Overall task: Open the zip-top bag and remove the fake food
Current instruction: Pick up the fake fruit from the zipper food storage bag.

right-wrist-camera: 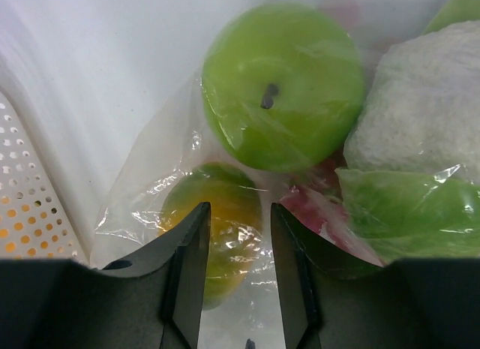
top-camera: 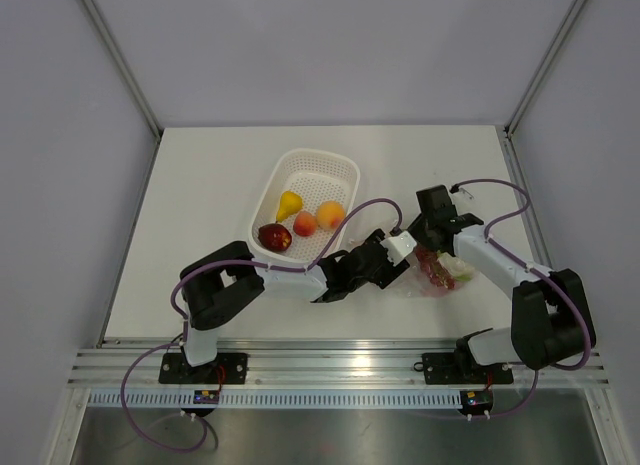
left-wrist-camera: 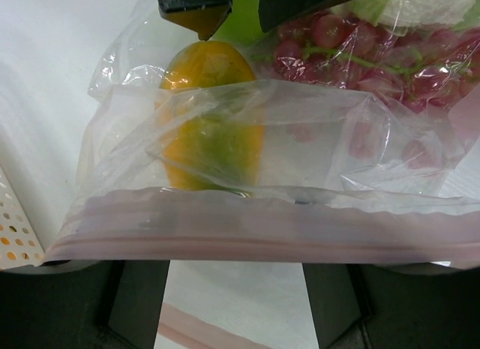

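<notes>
Your biggest worry is the zip-top bag [top-camera: 437, 275] itself, lying at 4 o'clock from the table's centre with the fake food [left-wrist-camera: 360, 56] inside. The film is thin and slack, so a pull on one lip alone would likely drag the whole load rather than part the mouth. The left gripper [left-wrist-camera: 236, 278] has its jaws spread, with the pink zip strip [left-wrist-camera: 262, 229] draped across both fingers and nothing visibly pinched. Lift from here and the strip may slide off. The right gripper [right-wrist-camera: 238, 214] hovers over the bag, jaws part-way apart, clamping nothing I can see. Close there and you may catch both layers, or the orange-green fruit [left-wrist-camera: 214, 116] beneath. The round green apple [right-wrist-camera: 281, 86] could roll toward the 6 o'clock edge.

Plain pale walls [top-camera: 350, 45] stand on three sides. The white table [top-camera: 200, 205] is flat and smooth and gives the bag little grip. The white basket [top-camera: 300, 154] sits at 10 o'clock, holding a red apple [top-camera: 274, 237], a yellow pear [top-camera: 290, 205] and two peach-coloured pieces [top-camera: 330, 217].
</notes>
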Controlling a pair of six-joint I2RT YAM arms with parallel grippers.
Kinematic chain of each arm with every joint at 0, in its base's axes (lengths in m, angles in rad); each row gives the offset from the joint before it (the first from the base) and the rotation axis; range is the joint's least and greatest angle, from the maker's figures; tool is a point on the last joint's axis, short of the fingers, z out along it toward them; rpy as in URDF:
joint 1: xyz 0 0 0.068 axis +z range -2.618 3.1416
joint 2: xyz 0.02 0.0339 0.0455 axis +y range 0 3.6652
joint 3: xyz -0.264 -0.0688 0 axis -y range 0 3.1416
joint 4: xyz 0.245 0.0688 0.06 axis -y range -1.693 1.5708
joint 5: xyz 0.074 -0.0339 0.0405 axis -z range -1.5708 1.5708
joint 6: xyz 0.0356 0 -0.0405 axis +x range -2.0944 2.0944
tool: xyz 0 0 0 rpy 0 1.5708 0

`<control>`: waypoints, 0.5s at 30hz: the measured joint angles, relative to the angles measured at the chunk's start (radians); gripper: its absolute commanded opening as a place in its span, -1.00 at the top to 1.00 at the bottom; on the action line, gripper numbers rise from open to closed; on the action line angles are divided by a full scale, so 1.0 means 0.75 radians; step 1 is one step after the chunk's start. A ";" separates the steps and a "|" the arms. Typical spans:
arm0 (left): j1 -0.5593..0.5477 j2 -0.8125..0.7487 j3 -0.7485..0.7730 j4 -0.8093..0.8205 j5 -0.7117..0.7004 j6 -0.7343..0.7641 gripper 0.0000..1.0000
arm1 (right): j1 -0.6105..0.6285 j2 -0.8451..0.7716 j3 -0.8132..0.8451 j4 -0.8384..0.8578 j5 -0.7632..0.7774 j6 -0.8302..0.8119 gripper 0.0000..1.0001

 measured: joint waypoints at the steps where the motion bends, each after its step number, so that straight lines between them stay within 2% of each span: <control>1: 0.000 0.000 0.000 0.000 0.000 0.001 -0.32 | 0.000 0.009 0.000 0.005 -0.001 0.000 0.11; 15: 0.025 0.008 -0.031 0.067 0.006 -0.002 -0.32 | 0.000 0.176 0.022 0.080 -0.047 -0.061 0.14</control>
